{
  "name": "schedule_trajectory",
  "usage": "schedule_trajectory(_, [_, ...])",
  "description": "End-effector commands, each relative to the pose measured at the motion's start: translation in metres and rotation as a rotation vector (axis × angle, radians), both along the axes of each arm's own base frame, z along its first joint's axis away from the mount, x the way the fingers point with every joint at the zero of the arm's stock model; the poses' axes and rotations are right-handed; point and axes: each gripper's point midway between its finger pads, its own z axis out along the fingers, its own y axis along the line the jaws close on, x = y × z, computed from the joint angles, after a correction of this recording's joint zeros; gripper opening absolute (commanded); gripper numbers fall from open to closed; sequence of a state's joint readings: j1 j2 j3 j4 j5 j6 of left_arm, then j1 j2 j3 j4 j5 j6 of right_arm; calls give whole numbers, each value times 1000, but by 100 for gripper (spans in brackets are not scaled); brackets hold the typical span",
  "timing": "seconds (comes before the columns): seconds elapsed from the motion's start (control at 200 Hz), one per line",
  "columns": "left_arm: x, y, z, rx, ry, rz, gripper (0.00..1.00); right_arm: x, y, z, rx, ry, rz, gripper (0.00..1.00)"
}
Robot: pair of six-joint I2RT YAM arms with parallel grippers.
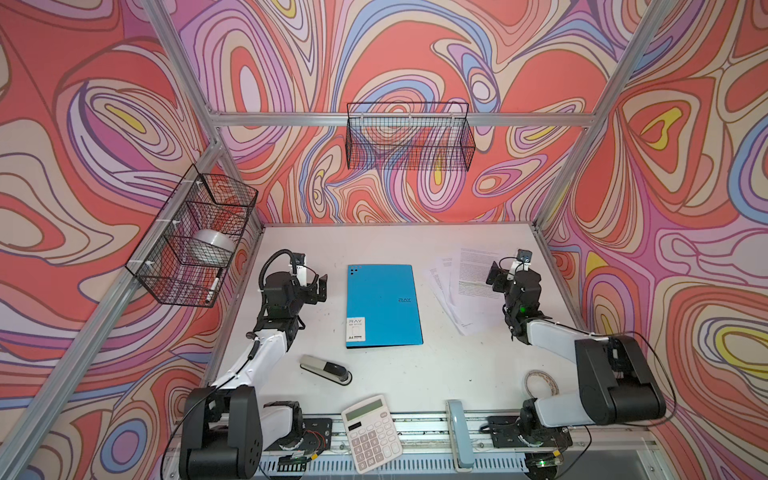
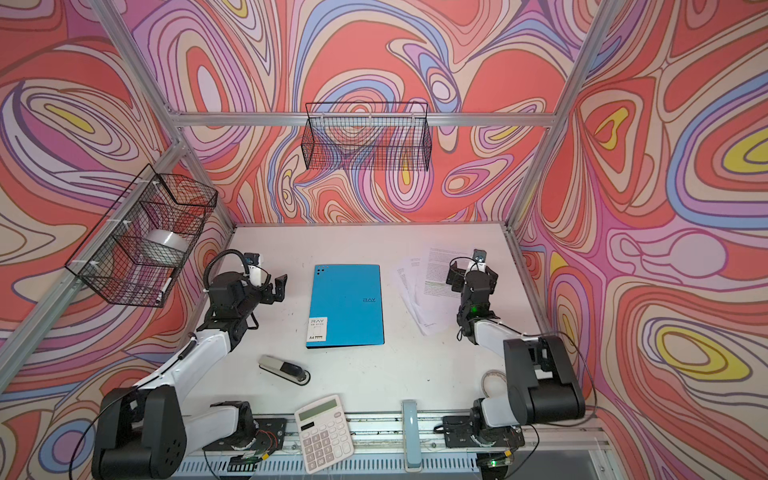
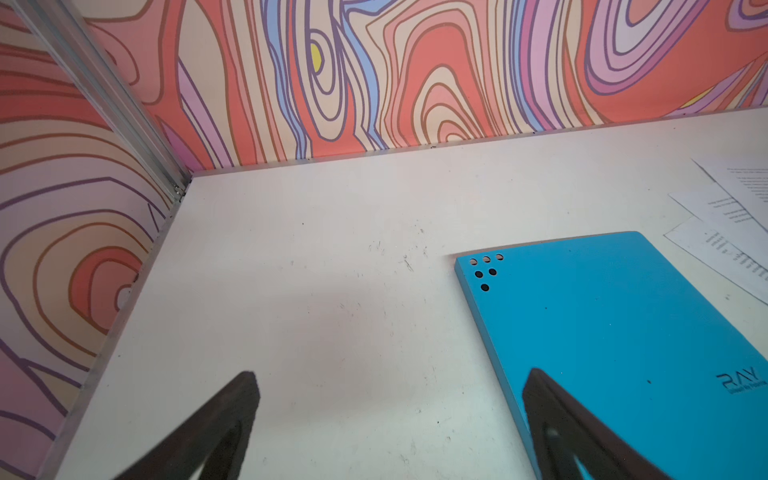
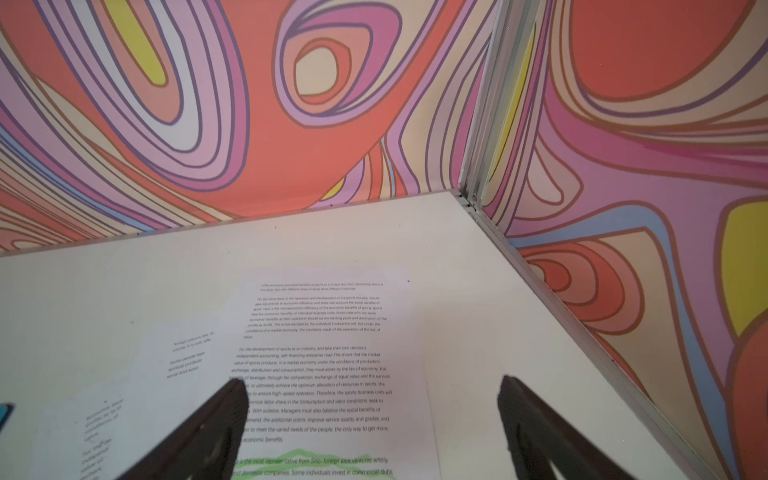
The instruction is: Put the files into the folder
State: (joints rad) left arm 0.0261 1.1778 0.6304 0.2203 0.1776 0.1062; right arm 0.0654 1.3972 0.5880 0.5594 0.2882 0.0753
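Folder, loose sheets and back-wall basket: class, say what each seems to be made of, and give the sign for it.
Folder: probably stiff plastic or coated card, smooth matte blue, crisp flat edges. Sheets: thin white paper, printed black text, lying fanned and flat. Basket: likely black-coated metal wire, an open see-through grid.

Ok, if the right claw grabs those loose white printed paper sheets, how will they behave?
The loose white printed paper sheets lie thin and flat on the white table, so they probably droop once lifted. They are fanned, not bound, so a push would likely slide the top one alone. No raised edge shows, so pinching may be hard.
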Motion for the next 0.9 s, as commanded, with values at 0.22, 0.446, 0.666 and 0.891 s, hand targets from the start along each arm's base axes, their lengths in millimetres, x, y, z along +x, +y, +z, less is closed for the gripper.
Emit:
schedule_trajectory(0.22, [-83,-30,3,171,455,-341,100,-48,14,34,393,217,-65,99])
schedule_trajectory(0.446, [-130,-52,-3,430,569,-612,100,-84,64,15,548,456,113,99])
schedule_trajectory(0.666, [-157,-87,-31,753,605,-822,100,-116,127,-15,579,722,276,98])
schedule_trajectory(0.891, [-164,-129,-64,973,536,-932,100,-139,162,-20,683,759,368,94])
